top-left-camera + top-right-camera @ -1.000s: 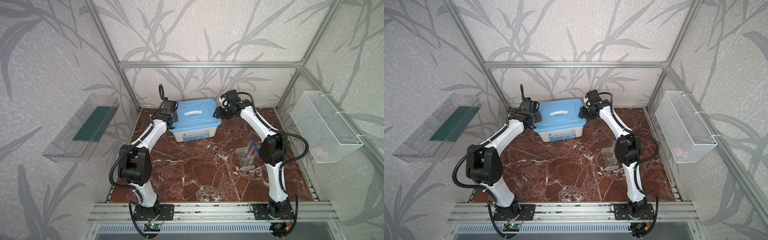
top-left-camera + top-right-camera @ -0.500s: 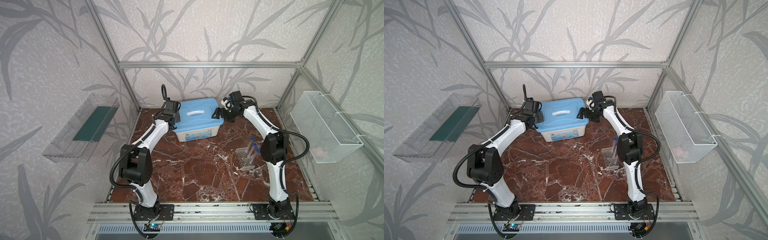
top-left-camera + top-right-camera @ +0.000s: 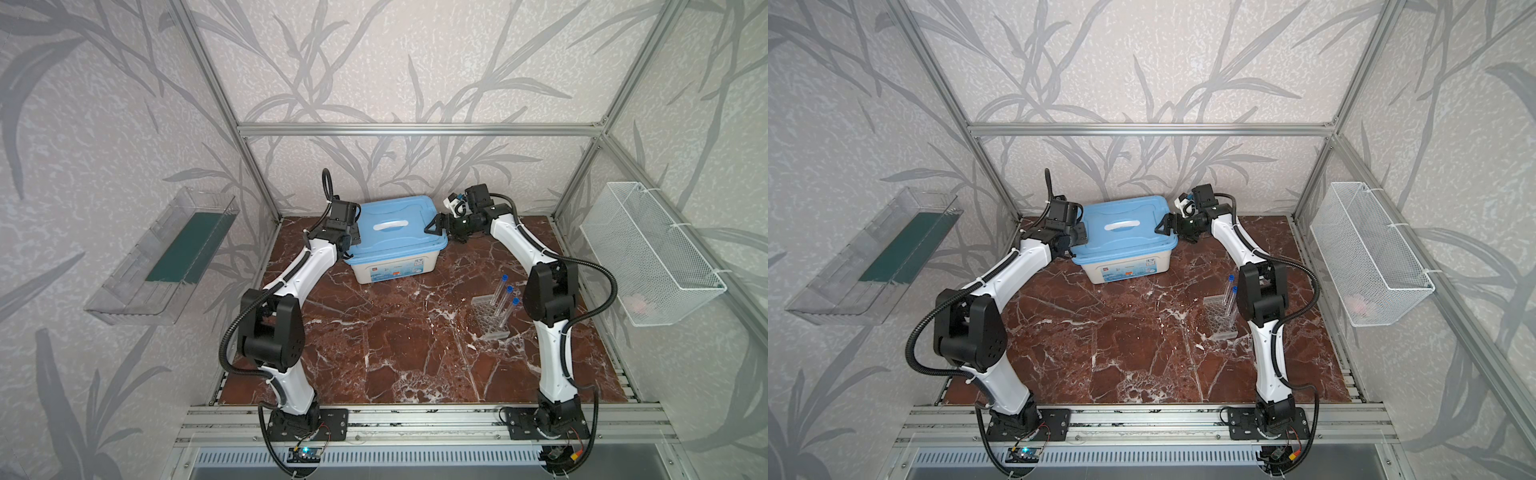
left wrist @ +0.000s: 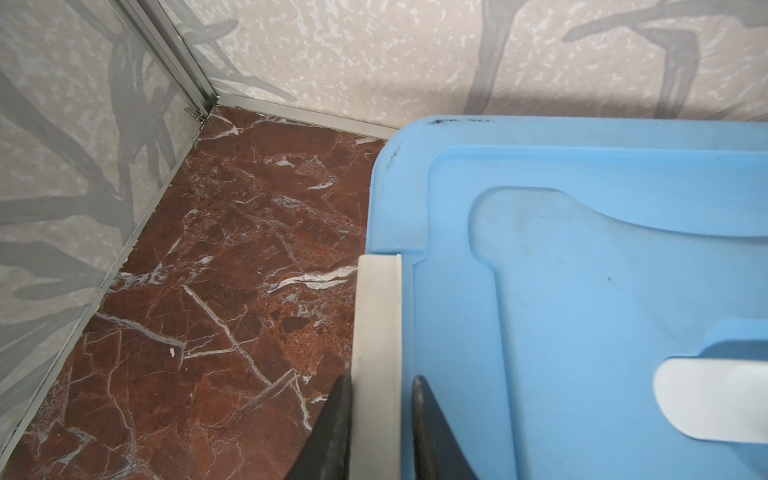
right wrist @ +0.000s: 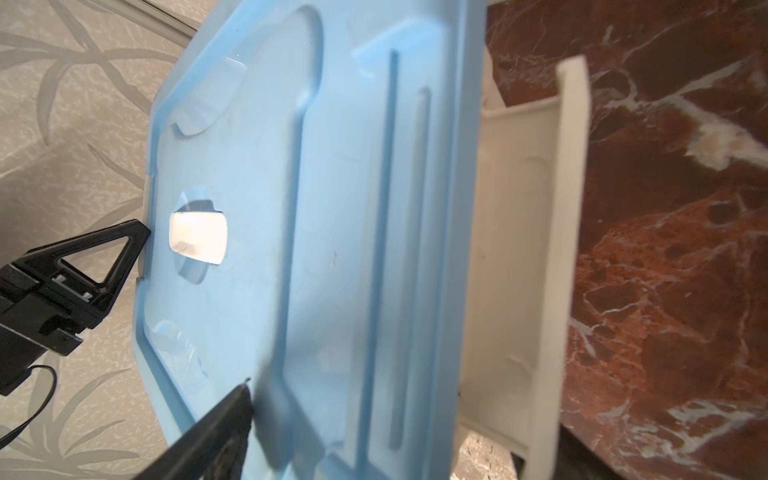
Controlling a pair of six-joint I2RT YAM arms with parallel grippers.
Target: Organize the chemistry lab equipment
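The clear holed rack (image 3: 490, 322) (image 3: 1219, 320) stands on the right of the table, holding three blue-capped tubes (image 3: 502, 297) (image 3: 1228, 296). At the back sits the white bin (image 3: 390, 272) under its blue lid (image 3: 395, 232). My left gripper (image 3: 353, 239) (image 4: 382, 376) is shut on the white latch (image 4: 378, 311) at the lid's left end. My right gripper (image 3: 441, 226) is open at the lid's right end. One of its fingertips (image 5: 235, 405) lies over the lid (image 5: 332, 249). The right latch (image 5: 528, 249) is swung out.
A clear tray with a green mat (image 3: 178, 253) hangs on the left wall. A white wire basket (image 3: 648, 257) hangs on the right wall. The marble tabletop (image 3: 395, 353) stretches in front of the bin, and the right arm's elbow stands close beside the rack.
The right gripper's jaws have spread wider at the lid's right end, and that arm has shifted slightly. The left gripper keeps its hold on the left latch.
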